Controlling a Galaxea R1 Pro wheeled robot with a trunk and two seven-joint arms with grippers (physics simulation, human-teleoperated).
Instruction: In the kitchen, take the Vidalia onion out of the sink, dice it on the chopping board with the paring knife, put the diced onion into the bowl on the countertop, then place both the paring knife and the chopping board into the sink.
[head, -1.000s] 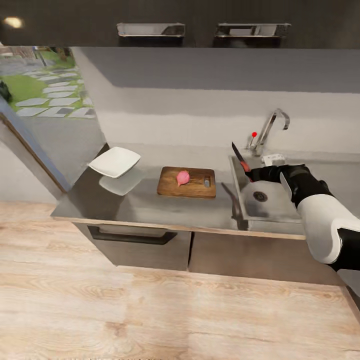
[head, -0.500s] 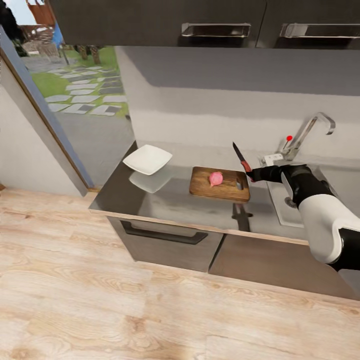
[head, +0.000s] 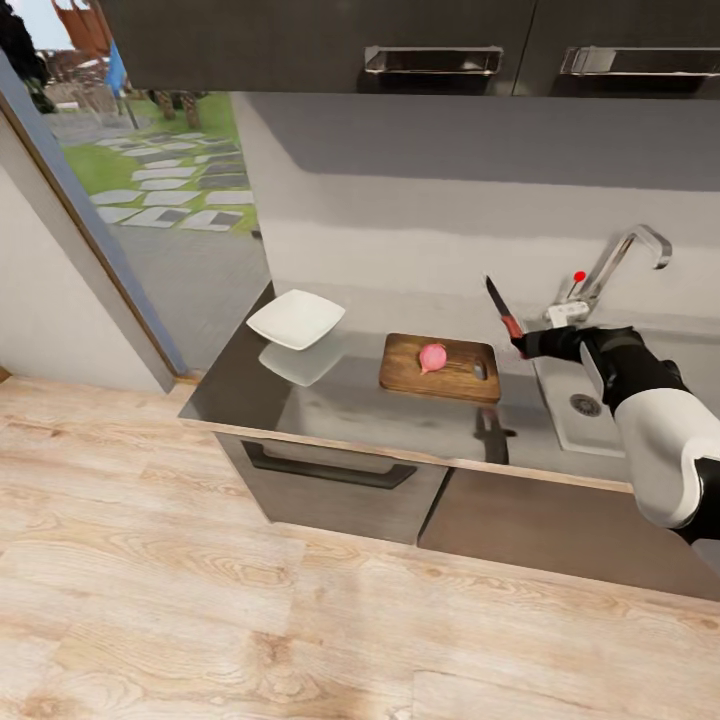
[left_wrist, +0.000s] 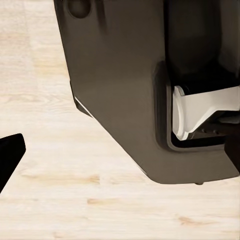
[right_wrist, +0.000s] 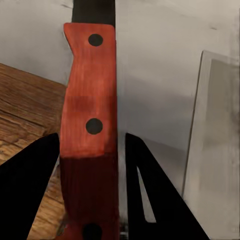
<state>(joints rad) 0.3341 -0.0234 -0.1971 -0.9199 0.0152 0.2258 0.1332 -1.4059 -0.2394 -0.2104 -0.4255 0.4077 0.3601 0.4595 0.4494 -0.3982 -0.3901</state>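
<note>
The pink Vidalia onion (head: 433, 357) lies on the brown chopping board (head: 440, 368), which rests on the grey countertop (head: 350, 410). My right gripper (head: 527, 344) is shut on the paring knife (head: 503, 310) by its red handle (right_wrist: 89, 125). The dark blade points up and away, above the board's right end. Black fingers (right_wrist: 27, 190) flank the handle in the right wrist view. The white bowl (head: 296, 319) sits left of the board. The sink (head: 590, 425) lies to the right, under my right arm. A dark fingertip (left_wrist: 7, 156) of the left gripper hangs over the floor.
A chrome tap (head: 615, 262) with a red-tipped lever stands behind the sink. Dark wall cabinets (head: 430, 45) hang above the counter, and drawers (head: 330, 480) sit below it. A glass door (head: 120, 200) to the garden is at the left. My dark base (left_wrist: 130, 90) stands on the wood floor.
The camera swung left early on, shifting the whole scene right. Since half a second ago my right gripper has carried the knife a little to the right, off the board's right end.
</note>
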